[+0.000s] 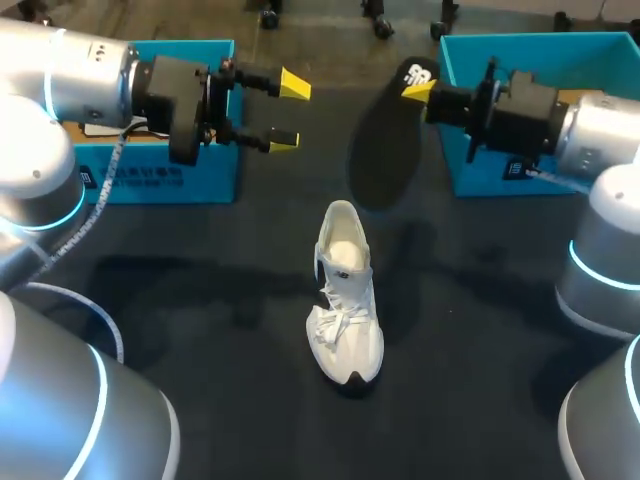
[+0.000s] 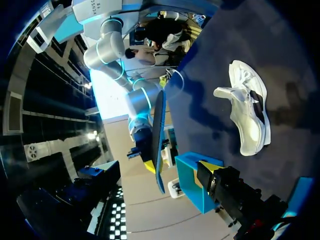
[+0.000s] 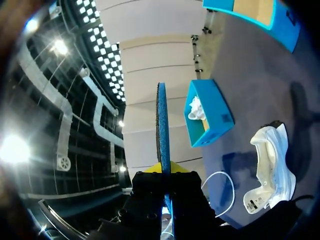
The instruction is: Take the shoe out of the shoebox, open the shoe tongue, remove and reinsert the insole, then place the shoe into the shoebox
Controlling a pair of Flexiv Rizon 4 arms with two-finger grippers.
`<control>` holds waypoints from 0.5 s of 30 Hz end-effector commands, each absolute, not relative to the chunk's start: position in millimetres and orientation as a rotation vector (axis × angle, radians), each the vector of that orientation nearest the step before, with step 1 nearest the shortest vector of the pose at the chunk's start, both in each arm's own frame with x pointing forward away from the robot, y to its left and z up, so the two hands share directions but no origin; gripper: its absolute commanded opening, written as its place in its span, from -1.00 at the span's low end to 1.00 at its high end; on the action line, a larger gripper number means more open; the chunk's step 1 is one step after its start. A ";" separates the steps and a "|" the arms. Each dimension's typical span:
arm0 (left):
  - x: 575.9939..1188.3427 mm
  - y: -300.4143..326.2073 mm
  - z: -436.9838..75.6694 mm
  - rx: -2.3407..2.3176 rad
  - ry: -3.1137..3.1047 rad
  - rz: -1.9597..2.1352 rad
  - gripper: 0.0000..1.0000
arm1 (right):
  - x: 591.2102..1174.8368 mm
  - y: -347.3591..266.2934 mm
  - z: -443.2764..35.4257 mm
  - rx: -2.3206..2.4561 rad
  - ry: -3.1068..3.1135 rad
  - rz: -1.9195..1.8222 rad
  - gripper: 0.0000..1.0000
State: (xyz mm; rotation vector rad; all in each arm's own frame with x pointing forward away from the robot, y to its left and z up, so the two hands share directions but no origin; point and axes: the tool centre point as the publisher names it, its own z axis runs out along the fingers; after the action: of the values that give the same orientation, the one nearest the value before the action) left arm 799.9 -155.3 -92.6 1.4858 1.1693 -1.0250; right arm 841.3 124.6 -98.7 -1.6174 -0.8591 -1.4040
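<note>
A: Shoe (image 1: 345, 300) status?
B: Upright on its sole on the bench (image 1: 200, 300), below and between the two grippers, well apart from both. It's out of the boxes. The collar gapes, so the inside is open from above.
A: Insole?
B: Out of the shoe. The right gripper (image 1: 418, 90) is clamped on one end of the insole (image 1: 385, 150). The rest hangs past the fingertips, in the air above the bench. From the right wrist it sits edge-on between the fingers, pinched across its thickness. I'd say that grip keeps it flat and steerable.
A: Left side?
B: The left gripper (image 1: 288, 112) is released, jaws spread, nothing in it. It hovers about level with the right gripper, facing it across the gap. My guess is it's parked to steady the shoe or guide the free end.
A: Boxes?
B: One blue box (image 1: 165, 180) is behind the left gripper, and a second blue box (image 1: 560, 45) is behind the right gripper. Both are open-topped and neither holds the shoe.
A: Step?
B: Removal looks done and reinsertion is pending. The free end has to go down into the collar. It's a floppy part, so it may buckle at the tongue.
</note>
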 end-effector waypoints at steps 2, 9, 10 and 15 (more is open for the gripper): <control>799.4 -156.0 -93.1 1.484 1.168 -1.022 1.00 | 868.0 145.7 -92.8 -1.624 -0.903 -1.352 -1.00; 799.0 -155.2 -101.8 1.370 1.068 -1.081 1.00 | 870.0 158.8 -91.9 -1.565 -0.947 -1.289 -1.00; 798.1 -155.6 -102.7 1.370 1.057 -1.085 1.00 | 868.9 160.7 -91.6 -1.565 -0.958 -1.272 -1.00; 796.6 -162.5 -109.3 1.367 1.051 -1.111 1.00 | 863.3 170.5 -89.7 -1.584 -1.037 -1.177 -1.00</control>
State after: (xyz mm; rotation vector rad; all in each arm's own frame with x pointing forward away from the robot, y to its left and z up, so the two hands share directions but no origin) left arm 795.5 -157.6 -105.7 1.3851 1.0711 -1.1061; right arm 855.6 166.8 -96.3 -1.5467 -0.9862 -1.2403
